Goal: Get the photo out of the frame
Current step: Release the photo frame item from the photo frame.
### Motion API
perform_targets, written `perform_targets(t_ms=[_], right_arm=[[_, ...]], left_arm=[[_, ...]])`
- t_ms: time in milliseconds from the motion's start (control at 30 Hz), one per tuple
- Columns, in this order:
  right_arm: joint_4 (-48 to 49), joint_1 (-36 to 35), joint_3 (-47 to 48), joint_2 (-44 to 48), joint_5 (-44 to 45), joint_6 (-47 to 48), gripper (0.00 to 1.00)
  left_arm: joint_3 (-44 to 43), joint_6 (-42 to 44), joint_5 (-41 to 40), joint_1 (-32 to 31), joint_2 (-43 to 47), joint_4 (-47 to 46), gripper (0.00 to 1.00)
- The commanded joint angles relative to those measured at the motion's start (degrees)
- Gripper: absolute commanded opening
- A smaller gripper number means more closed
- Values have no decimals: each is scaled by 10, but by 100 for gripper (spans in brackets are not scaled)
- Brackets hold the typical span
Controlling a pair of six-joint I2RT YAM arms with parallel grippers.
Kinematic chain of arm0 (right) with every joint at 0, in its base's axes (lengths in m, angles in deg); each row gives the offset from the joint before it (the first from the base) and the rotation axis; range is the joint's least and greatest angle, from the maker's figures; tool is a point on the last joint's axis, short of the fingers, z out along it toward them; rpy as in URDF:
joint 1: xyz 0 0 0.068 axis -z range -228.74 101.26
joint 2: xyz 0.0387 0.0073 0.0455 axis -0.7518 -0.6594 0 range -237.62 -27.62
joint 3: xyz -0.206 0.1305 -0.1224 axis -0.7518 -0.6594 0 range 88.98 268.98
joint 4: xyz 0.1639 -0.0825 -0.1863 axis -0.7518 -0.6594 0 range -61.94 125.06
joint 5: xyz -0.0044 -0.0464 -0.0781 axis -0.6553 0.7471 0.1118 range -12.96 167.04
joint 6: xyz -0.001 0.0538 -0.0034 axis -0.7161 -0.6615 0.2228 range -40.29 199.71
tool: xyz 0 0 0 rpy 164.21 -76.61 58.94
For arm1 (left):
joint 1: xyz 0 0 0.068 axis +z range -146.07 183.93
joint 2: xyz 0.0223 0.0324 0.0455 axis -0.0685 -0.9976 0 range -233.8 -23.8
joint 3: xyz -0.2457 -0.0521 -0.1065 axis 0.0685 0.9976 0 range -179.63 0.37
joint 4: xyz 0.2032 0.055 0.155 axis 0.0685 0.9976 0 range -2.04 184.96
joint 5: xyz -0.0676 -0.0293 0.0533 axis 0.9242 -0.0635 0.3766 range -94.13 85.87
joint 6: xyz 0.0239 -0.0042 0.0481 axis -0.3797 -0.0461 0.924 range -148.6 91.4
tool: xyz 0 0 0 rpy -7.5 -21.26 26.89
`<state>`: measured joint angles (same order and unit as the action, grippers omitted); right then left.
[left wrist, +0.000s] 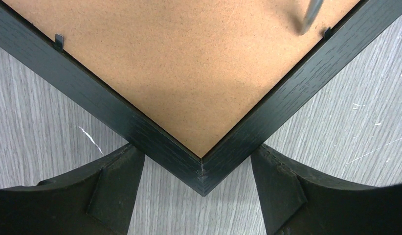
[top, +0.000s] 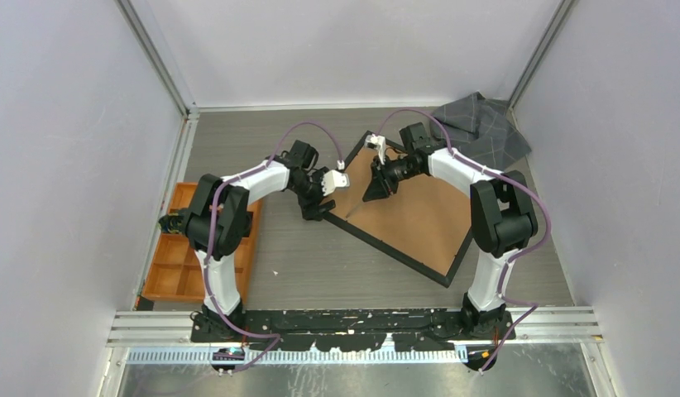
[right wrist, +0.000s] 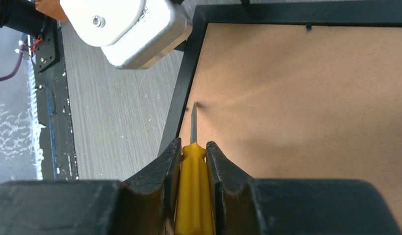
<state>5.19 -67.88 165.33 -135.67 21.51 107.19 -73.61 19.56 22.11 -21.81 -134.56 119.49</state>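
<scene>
**Frame lying face down, photo hidden beneath its board**

Item: frame, large, with a thin black border, lying face down and skewed on the counter. Its brown backing board is facing up. The photo is not showing anywhere. I am judging that it is sitting under the board.

Left gripper: standing wide, its fingers straddling the frame's left-hand corner, one on either side. Whether they are touching the border I cannot tell.

Right gripper: clamping narrowly on a yellow-handled screwdriver. The blade is reaching to a small retaining tab on the border's inner edge.

Handling, as I am judging it:
- **Frame:** it is looking stiff but light and is likely to slide on the smooth counter under a sideways push, so bracing the corner is making sense. Glazing may be lying underneath, so levering is wanting a gentle touch.
- **Backing board:** it is looking thin and rigid, sitting flush inside the border and offering no edge to pinch until the tabs are bent clear.
- **Photo:** it will probably be handling as a thin, flexible sheet that creases easily, so taking it lightly by one edge is looking safest.
</scene>
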Motion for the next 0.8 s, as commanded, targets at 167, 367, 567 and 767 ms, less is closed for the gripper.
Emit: perform_targets(t_ms=[167,367,567,767], right_arm=[[-27,-4,12,6,-22,59,1],[-85,-2,19,6,-40,117,1],[-86,-4,17,2,-58,120,1],[-20,-20,-9,11,-36,89,1]], left_arm=[[23,-5,21,-12,16,12,79],[27,-10,20,-12,19,5,79],[29,-14,19,-12,21,3,79],[25,-11,24,-12,20,11,79]])
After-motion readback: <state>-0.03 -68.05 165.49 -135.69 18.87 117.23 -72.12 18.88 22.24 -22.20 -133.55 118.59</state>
